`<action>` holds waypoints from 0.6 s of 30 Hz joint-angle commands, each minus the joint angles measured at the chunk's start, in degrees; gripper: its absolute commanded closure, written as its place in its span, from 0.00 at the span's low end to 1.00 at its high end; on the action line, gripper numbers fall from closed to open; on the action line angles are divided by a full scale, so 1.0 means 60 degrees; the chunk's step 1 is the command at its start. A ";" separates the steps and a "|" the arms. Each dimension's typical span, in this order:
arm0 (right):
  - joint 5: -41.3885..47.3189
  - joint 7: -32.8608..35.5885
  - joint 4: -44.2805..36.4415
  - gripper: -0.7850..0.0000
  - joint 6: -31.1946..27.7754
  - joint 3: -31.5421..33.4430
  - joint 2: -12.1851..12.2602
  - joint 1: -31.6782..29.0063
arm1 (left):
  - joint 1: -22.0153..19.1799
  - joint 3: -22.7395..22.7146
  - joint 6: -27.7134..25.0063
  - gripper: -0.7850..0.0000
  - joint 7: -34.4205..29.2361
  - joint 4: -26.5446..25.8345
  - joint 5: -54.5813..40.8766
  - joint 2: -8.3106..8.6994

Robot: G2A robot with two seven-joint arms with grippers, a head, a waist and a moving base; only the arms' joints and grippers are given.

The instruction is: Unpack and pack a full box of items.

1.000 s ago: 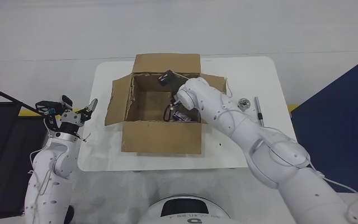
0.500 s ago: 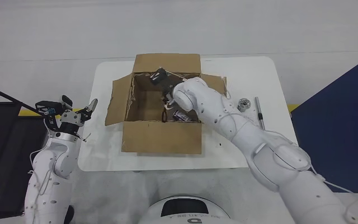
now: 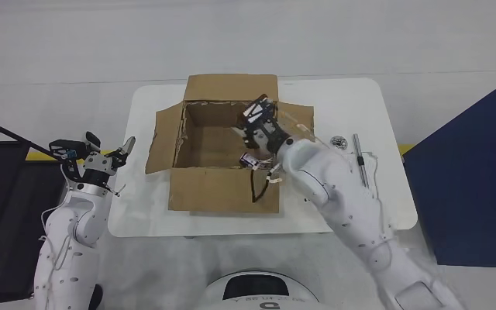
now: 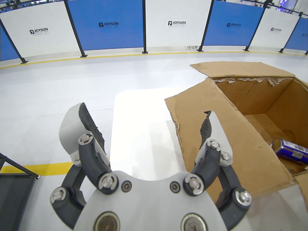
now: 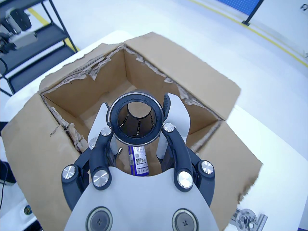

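Left edge of the top view: left gripper [image 4: 144, 111] hangs off the white table's [image 3: 349, 101] left side, fingers spread wide and empty. No shift across the last second.

Centre: brown cardboard box [image 3: 225, 190], flaps open, torn inner edges. A blue printed can [image 5: 138, 159] lies on its side on the box floor, toward the lower right of the opening in the top view.

Centre right, the change: a second ago the right arm's forearm lay across the opening with its wrist at the upper middle. Now the right gripper [image 5: 135, 102] has swung to the upper right part of the opening, and it pinches a hollow, black-rimmed metal cylinder [image 5: 134, 125] between its pads, above the box floor.

Right of the box: a small round metal flange [image 3: 337, 142] and a thin metal rod [image 3: 358, 159] lie on the table.

Reading: unpacking is under way. The cylinder looks bound for the set-down spot beside the flange, and the can is still to be taken out.
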 commanded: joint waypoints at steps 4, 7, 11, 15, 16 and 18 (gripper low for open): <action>0.0183 -0.0767 -0.1827 1.00 0.0277 0.2460 0.0326 -0.2568 | 0.0000 0.0000 0.0000 0.00 0.0000 0.0000 0.0000 0.0000; 0.0730 -0.1267 -0.2183 1.00 0.0637 0.3804 0.0408 -0.3789 | 0.0000 0.0000 0.0000 0.00 0.0000 0.0000 0.0000 0.0000; 0.1673 -0.1333 -0.2034 1.00 0.1063 0.5194 0.0449 -0.5125 | 0.0000 0.0000 0.0000 0.00 0.0000 0.0000 0.0000 0.0000; 0.2373 -0.0910 -0.1516 1.00 0.1408 0.5799 0.0452 -0.5689 | 0.0000 0.0000 0.0000 0.00 0.0000 0.0000 0.0000 0.0000; 0.2528 -0.0710 -0.1370 1.00 0.1570 0.5898 0.0451 -0.5731 | 0.0000 0.0000 0.0000 0.00 0.0000 0.0000 0.0000 0.0000; 0.2636 -0.0269 -0.1037 1.00 0.1848 0.6038 0.0460 -0.5701 | 0.0000 0.0000 0.0000 0.00 0.0000 0.0000 0.0000 0.0000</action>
